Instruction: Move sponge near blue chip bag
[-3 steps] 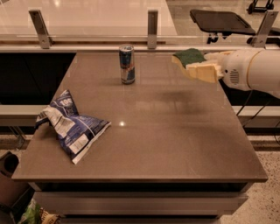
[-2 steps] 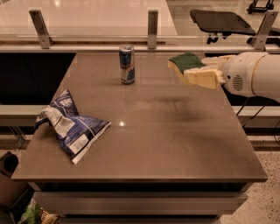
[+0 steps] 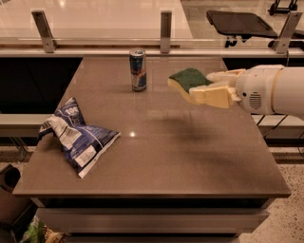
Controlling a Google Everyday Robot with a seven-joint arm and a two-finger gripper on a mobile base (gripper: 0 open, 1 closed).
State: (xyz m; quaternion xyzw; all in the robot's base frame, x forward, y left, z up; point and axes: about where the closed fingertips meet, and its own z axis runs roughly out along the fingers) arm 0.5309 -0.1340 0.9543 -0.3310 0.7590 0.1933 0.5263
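Camera view: our hand is clamped on the sponge, held above the worktop near its far right corner. The blue chip bag lies by the left edge. If we cross too low, we may push the bag or hit the can.

Big brown table fills middle of frame. Shiny top, small light spot near middle. Top of frame, behind table: glass wall with three grey metal posts. Pale shiny floor past glass. Black flat stand upper right. Speckled floor lower right. Dark bin lower left. My gripper right middle, over table, pinching sponge.
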